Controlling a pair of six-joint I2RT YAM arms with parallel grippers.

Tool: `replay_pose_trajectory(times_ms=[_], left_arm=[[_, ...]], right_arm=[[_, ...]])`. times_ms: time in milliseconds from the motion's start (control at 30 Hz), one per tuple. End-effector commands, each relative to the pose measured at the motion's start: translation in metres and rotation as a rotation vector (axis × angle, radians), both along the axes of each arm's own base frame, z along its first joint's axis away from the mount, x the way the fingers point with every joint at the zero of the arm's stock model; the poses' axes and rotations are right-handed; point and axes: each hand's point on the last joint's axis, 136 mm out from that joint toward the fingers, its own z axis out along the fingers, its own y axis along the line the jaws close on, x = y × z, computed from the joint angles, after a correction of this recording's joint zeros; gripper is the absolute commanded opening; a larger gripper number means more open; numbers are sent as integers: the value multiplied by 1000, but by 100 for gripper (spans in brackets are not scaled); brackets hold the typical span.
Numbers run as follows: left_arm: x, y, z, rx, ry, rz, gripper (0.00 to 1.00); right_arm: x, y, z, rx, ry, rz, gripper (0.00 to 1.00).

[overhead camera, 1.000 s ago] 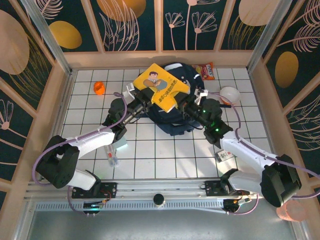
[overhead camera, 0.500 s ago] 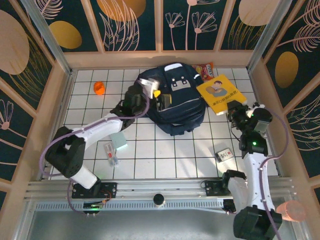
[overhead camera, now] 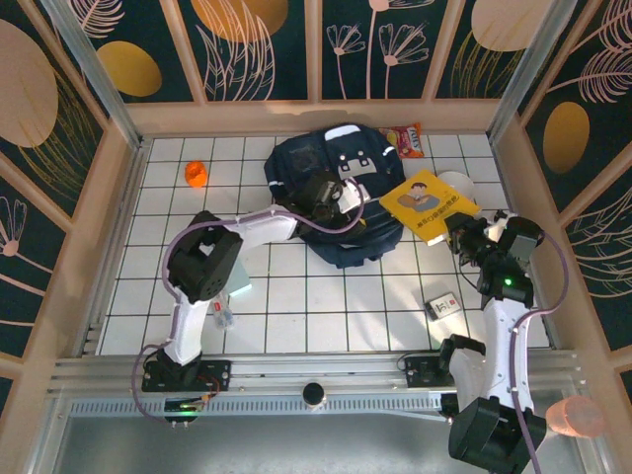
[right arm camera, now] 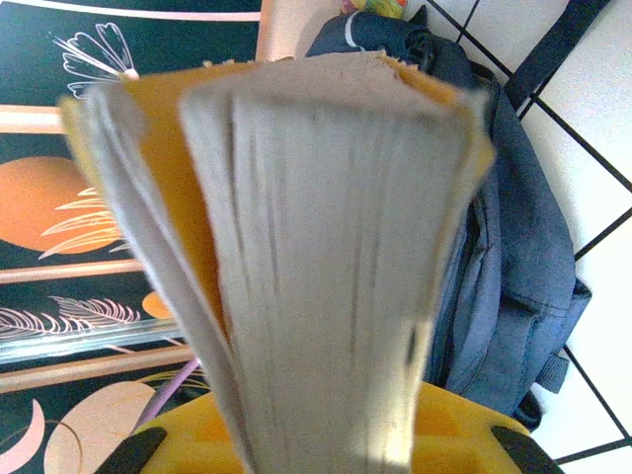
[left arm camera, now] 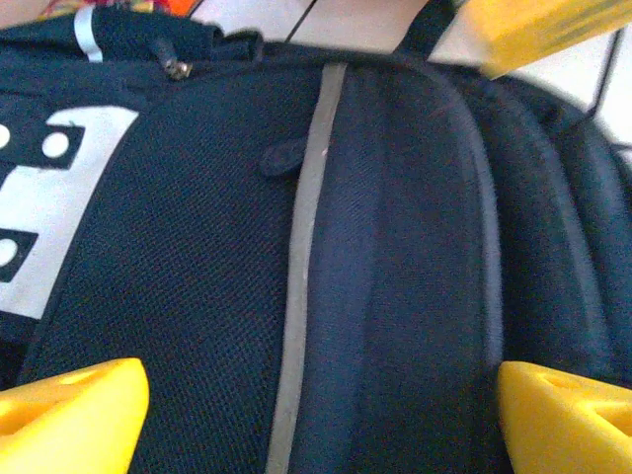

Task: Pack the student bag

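Nearest, toward the table's right edge, the right gripper (overhead camera: pixel 457 234) pinches the yellow book (overhead camera: pixel 429 202) by its near edge. It holds the book lifted and tilted, just beside the right flank of the student bag (overhead camera: pixel 294 163). In the right wrist view, the page block stands clamped between the fingers. Farther in, the left gripper (left arm camera: pixel 316 425) hangs with its jaws spread wide just above the bag's navy front panel, gripping nothing. The bag lies against the middle of the table's far edge. The step in hand looks to be loading the book. Next, the left gripper probably has to find and hold open the bag's mouth, which cannot be made out here, so that the book can slide in.
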Motion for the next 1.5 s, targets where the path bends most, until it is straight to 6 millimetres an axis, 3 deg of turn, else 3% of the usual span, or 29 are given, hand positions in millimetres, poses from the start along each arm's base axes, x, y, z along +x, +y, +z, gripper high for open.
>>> replay_pose_trajectory(times_ms=[0,100,200,233,433,533,733,867,1100,1300,1467], left_arm=[[20,7,-16,84,-62,62,71],[23,9,1,50,-115,85,46],[14,16,51,-87,-184,115,8],[11,19,69,-129,-184,133,0],[-4,33,160,-325,-219,193,0],[-5,34,195,-404,-204,221,0],[7,26,241,-504,-122,275,0],[10,23,254,-531,-86,295,0],[8,21,253,-560,-49,299,0],[8,16,256,-591,-27,284,0],[5,14,263,-621,-21,275,0]], right_arm=[[-2,1,38,-70,-125,27,0],[-8,-9,31,-92,-76,-20,0],[-19,-25,24,-137,-31,-113,0],[-22,-28,23,-136,-31,-131,0],[-35,-34,14,-176,34,-179,0],[-36,-16,23,-107,-31,-107,0],[-39,22,34,21,-116,-11,0],[-27,46,38,83,-162,33,0],[6,89,37,152,-236,37,0],[38,118,28,192,-243,-35,0],[66,130,15,209,-233,-151,0]])
